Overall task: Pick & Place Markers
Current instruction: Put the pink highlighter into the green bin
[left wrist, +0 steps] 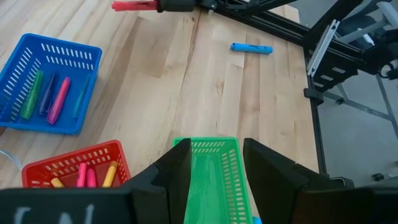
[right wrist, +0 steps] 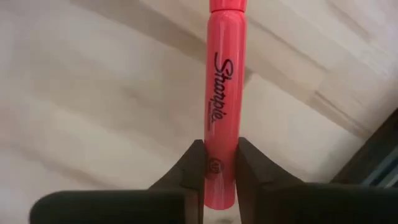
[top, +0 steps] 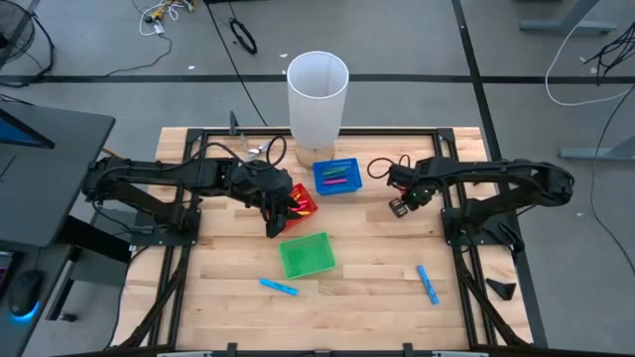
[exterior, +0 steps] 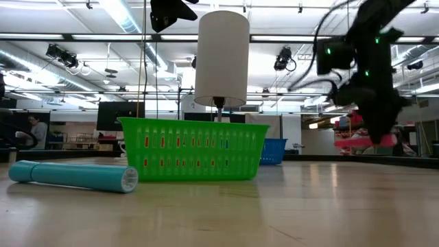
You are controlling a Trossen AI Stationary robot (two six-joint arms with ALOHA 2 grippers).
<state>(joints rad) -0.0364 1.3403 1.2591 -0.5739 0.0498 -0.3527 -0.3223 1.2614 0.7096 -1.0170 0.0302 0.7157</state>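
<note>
My right gripper (right wrist: pixel 219 152) is shut on a pink marker (right wrist: pixel 222 87), right of the blue basket (top: pixel 335 176) and above the table. My left gripper (left wrist: pixel 214 177) hangs open over the gap between the red basket (top: pixel 301 203) and the green basket (top: pixel 306 255), touching nothing. Green, blue and pink markers lie in the blue basket (left wrist: pixel 50 81). Pink and yellow ones stand in the red basket (left wrist: pixel 81 171). Two light-blue markers (top: pixel 279 287) (top: pixel 428 284) lie flat on the near part of the table. My right gripper pinches the pink marker between its two fingers near one end of the barrel (right wrist: pixel 217 163). The fingers come from above, pointing down, and lie across the marker. The marker (left wrist: pixel 132 5) sticks out level from the fingers, lifted clear of the table.
A tall white cylinder (top: pixel 317 94) stands at the far edge behind the blue basket. Black frame rails (top: pixel 451 198) run along the table's sides. Bare wood lies between the green basket and the right-hand light-blue marker.
</note>
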